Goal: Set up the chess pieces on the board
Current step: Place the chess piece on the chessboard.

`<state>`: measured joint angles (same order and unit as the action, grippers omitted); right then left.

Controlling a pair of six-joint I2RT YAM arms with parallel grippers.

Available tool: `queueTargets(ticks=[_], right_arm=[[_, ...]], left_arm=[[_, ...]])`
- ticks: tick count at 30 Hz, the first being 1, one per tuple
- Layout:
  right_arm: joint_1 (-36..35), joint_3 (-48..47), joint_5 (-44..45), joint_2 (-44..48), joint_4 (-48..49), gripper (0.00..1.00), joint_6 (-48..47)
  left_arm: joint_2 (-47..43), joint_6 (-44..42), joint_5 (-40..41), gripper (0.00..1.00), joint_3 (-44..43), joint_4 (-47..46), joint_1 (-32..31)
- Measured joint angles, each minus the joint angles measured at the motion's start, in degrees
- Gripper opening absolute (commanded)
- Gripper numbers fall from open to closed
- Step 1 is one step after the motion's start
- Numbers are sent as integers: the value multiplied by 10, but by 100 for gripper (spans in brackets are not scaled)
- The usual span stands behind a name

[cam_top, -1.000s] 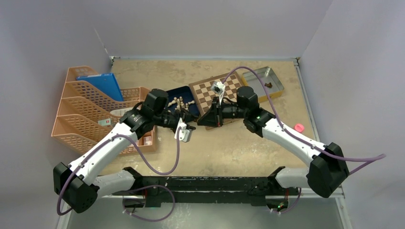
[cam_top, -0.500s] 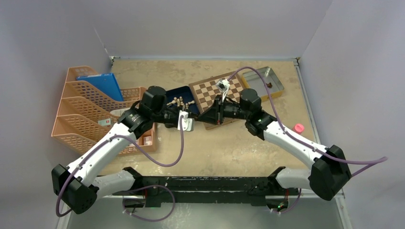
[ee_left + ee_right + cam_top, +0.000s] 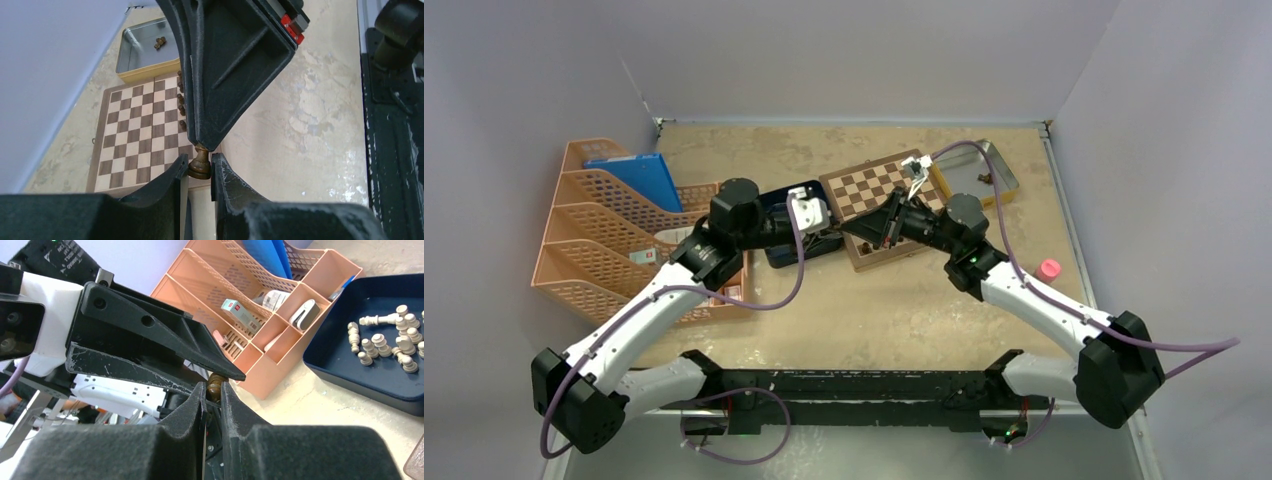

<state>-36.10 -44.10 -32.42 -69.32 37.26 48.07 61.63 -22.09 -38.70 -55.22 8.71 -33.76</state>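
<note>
Your left gripper [image 3: 199, 166] is closed on the base of one dark chess piece [image 3: 201, 159]. The right gripper [image 3: 212, 390] pinches its head from the opposite side, so the two meet tip to tip. The right gripper's fingers fill much of the left wrist view. Just past the left gripper lies the board [image 3: 135, 135], with a file of dark pieces [image 3: 181, 102] along one edge and the tin [image 3: 150, 70] beyond it. Beyond the right gripper sit the blue tray [image 3: 360, 385], holding cream pieces [image 3: 385, 342], and an orange organiser [image 3: 240, 300]. The held piece's long axis runs in line with both grippers, head toward the right one.
</note>
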Motion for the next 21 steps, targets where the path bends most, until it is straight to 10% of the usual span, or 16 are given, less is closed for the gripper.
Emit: queueTargets(ticks=[6, 12, 21], right_arm=[[2, 0, 26, 1, 4, 12, 8], [1, -1, 47, 1, -11, 11, -10], [-12, -31, 145, 1, -124, 10, -81]], left_arm=[[5, 72, 21, 0, 11, -46, 0], [13, 108, 40, 49, 17, -61, 0], [-17, 136, 70, 57, 42, -29, -8]])
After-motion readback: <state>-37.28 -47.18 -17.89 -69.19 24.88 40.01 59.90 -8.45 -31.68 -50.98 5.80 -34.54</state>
